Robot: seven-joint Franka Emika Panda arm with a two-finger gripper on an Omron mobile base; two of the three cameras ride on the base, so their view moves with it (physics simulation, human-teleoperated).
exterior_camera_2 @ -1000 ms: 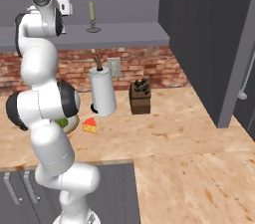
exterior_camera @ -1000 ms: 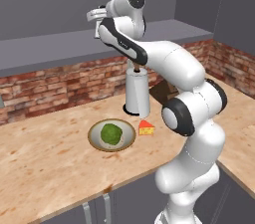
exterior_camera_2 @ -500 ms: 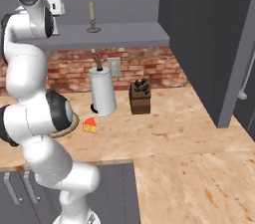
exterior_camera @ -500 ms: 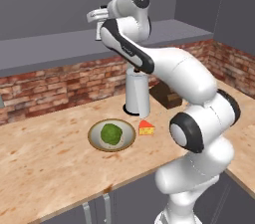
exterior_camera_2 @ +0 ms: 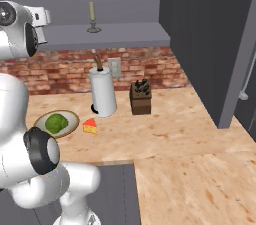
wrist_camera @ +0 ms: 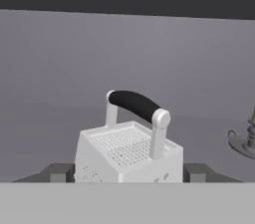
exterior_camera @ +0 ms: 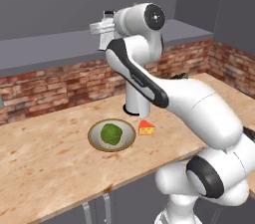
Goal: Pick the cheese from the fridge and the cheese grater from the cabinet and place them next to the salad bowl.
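The cheese grater (wrist_camera: 128, 151), silvery with a dark handle (wrist_camera: 133, 103), is held upright in my gripper, off the grey cabinet shelf (exterior_camera: 45, 51) and in front of its plain back panel. My gripper (wrist_camera: 127, 174) is closed, with one fingertip (wrist_camera: 59, 172) against each side of the grater's base. In the left base view the gripper (exterior_camera: 101, 27) is up at shelf height, above the counter. The salad bowl (exterior_camera: 111, 135) with its lettuce ball sits on the wooden counter. Just to its right lies the cheese (exterior_camera: 146, 127) wedge, also seen as cheese (exterior_camera_2: 90, 126) beside the bowl (exterior_camera_2: 56, 123).
A candle in a metal holder (exterior_camera_2: 92, 18) stands on the shelf to the grater's right, holder (wrist_camera: 244, 141). A tall white cylinder (exterior_camera_2: 102, 92) and a dark knife block (exterior_camera_2: 140, 98) stand by the brick wall. The tall dark grey fridge (exterior_camera_2: 210, 34) rises at the right.
The hand has drawn back from the shelf with the grater while the arm's elbow and lower links have swung over to the right in the left base view. Bowl and cheese have not moved.
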